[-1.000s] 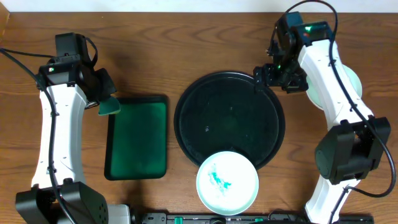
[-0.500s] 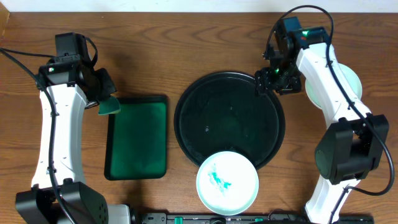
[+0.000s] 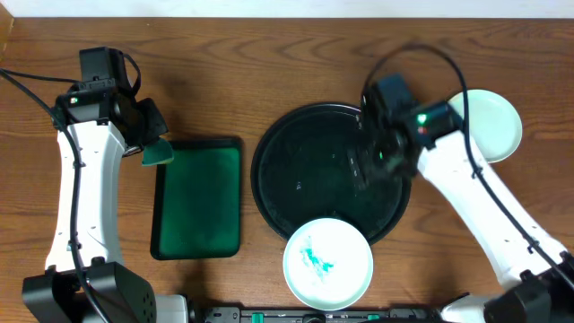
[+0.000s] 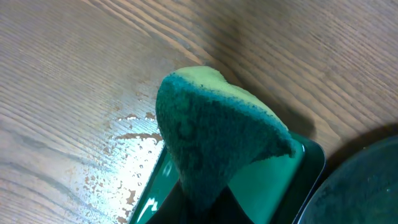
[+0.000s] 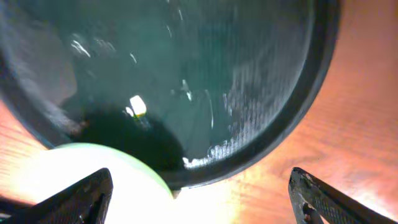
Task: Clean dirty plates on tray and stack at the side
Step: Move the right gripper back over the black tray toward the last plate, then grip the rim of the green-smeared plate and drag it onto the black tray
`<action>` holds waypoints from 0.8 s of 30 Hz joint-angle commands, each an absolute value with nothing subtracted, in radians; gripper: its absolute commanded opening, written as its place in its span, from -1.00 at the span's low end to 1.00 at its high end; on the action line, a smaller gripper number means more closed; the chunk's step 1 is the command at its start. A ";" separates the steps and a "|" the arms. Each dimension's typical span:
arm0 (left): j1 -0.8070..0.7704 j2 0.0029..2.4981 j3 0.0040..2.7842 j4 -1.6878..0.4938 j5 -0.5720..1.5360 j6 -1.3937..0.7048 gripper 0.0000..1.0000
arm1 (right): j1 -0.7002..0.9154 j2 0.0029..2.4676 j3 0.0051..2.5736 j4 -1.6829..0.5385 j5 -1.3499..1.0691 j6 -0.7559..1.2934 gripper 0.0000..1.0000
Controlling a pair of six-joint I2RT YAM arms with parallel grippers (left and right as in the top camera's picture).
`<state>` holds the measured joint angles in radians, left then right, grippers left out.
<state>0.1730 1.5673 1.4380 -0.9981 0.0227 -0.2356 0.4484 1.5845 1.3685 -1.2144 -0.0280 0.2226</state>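
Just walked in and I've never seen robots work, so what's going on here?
It's a dish-cleaning job. The left gripper pinches a green sponge above a corner of the green tray. The right gripper, open and empty, hangs over the black tray. One smeared plate lies across that tray's near rim; a clean-looking plate sits on the table to the right.

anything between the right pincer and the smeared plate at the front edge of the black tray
Nothing visible: only bare tray surface lies between the open right pincer and the smeared plate.
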 commanded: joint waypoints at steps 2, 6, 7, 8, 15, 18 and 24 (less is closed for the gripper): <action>0.171 1.571 1.430 -1.000 0.014 -0.237 -0.85 | 0.470 1.539 1.124 -1.137 -0.161 0.282 0.72; 0.171 1.571 1.430 -1.000 0.014 -0.237 -0.85 | 0.494 1.530 0.969 -1.038 -0.232 0.316 0.70; 0.171 1.571 1.430 -1.000 0.014 -0.237 -0.85 | 0.501 1.530 0.941 -1.017 -0.246 0.323 0.70; 0.171 1.571 1.430 -1.001 0.014 -0.237 -0.85 | 0.514 1.530 0.895 -0.981 -0.255 0.349 0.71; 0.171 1.571 1.430 -1.001 0.014 -0.237 -0.85 | 0.523 1.530 0.809 -0.893 -0.289 0.369 0.68; 0.171 1.571 1.430 -1.006 0.014 -0.238 -0.85 | 0.525 1.530 0.809 -0.888 -0.317 0.370 0.08; 0.171 1.571 1.430 -1.008 0.014 -0.238 -0.86 | 0.525 1.530 0.788 -0.871 -0.348 0.410 -0.51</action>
